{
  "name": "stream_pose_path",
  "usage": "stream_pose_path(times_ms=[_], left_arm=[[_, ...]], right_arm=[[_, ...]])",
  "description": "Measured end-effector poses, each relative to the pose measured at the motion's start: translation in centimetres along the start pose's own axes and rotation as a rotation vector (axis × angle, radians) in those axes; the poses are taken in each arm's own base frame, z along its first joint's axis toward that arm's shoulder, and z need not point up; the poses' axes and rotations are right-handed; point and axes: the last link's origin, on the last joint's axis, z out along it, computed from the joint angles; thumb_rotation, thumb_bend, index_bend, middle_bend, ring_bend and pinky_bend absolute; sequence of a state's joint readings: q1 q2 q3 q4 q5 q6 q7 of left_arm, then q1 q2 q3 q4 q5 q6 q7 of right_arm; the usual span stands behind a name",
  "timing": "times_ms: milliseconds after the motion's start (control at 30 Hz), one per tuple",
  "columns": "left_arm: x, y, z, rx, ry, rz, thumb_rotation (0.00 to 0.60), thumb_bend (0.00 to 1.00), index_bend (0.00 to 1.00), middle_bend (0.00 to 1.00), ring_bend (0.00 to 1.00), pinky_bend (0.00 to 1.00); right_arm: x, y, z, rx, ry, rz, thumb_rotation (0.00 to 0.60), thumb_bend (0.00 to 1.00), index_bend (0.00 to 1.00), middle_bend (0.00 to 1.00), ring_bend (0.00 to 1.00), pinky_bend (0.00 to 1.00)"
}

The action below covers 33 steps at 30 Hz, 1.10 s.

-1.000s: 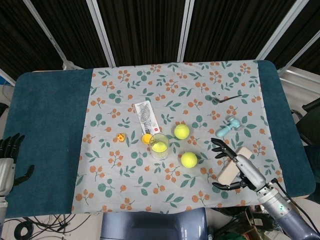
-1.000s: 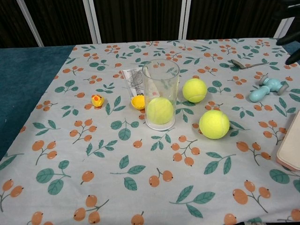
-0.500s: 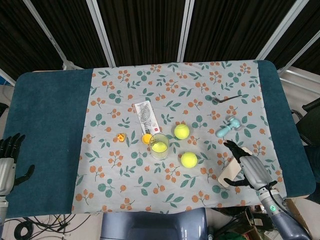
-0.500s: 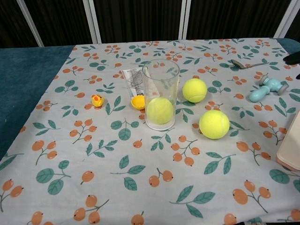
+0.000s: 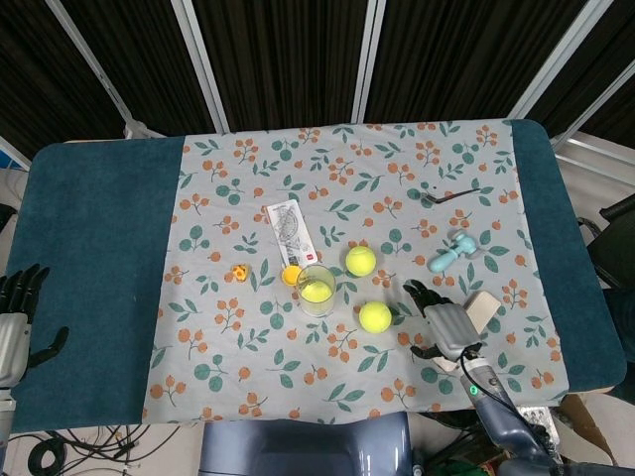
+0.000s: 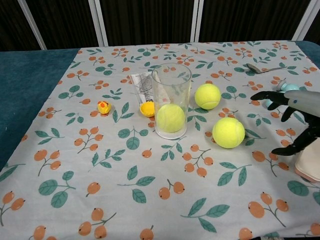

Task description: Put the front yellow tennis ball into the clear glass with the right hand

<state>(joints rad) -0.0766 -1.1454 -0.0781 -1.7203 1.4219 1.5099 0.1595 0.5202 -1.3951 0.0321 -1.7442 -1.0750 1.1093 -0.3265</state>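
Observation:
The front yellow tennis ball (image 5: 375,316) (image 6: 228,132) lies on the floral cloth, right of the clear glass (image 5: 317,290) (image 6: 171,101). The glass stands upright with a yellow ball (image 6: 170,118) inside it. A second loose tennis ball (image 5: 360,261) (image 6: 207,96) sits behind. My right hand (image 5: 442,325) (image 6: 295,115) hovers just right of the front ball, fingers spread, holding nothing and not touching it. My left hand (image 5: 18,322) rests at the far left table edge, fingers apart and empty.
A beige block (image 5: 481,305) (image 6: 311,162) lies right of my right hand. A teal dumbbell toy (image 5: 452,252), a spoon (image 5: 456,193) (image 6: 263,68), a printed card (image 5: 291,229), an orange cap (image 5: 291,275) (image 6: 147,108) and a small duck (image 5: 238,272) (image 6: 103,106) lie on the cloth.
My right hand has moved left toward the front ball, coming back into the chest view. Balls and glass have not moved.

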Motion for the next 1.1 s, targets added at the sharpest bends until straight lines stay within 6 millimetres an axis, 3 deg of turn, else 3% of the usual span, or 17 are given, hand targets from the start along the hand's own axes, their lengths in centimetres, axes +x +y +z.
stream_pose_path(times_ms=[267, 533, 667, 900, 1100], left_arm=[[0.0, -0.1, 0.0, 0.000, -0.003, 0.001, 0.600, 0.31, 0.03, 0.03, 0.00, 0.00], [0.0, -0.1, 0.1, 0.002, -0.004, 0.000, 0.600, 0.31, 0.03, 0.03, 0.00, 0.00], [-0.1, -0.1, 0.1, 0.004, -0.004, 0.000, 0.600, 0.31, 0.03, 0.03, 0.00, 0.00], [0.0, -0.1, 0.1, 0.009, -0.003, -0.001, 0.600, 0.31, 0.03, 0.03, 0.00, 0.00], [0.0, -0.2, 0.1, 0.014, -0.003, -0.003, 0.600, 0.31, 0.03, 0.03, 0.00, 0.00]], right_arm=[[-1.2, -1.7, 2.1, 0.014, -0.047, -0.003, 0.600, 0.09, 0.02, 0.04, 0.14, 0.25], [-2.2, -2.8, 3.4, 0.018, -0.042, -0.008, 0.600, 0.10, 0.09, 0.19, 0.29, 0.26], [-2.5, -3.3, 3.7, 0.021, -0.027, -0.004, 0.600, 0.13, 0.19, 0.28, 0.39, 0.31], [-2.9, -4.2, 4.0, 0.042, 0.001, 0.006, 0.600, 0.31, 0.51, 0.51, 0.60, 0.58], [-1.8, -4.7, 3.6, 0.049, 0.085, 0.088, 0.600, 0.33, 0.59, 0.52, 0.61, 0.58]])
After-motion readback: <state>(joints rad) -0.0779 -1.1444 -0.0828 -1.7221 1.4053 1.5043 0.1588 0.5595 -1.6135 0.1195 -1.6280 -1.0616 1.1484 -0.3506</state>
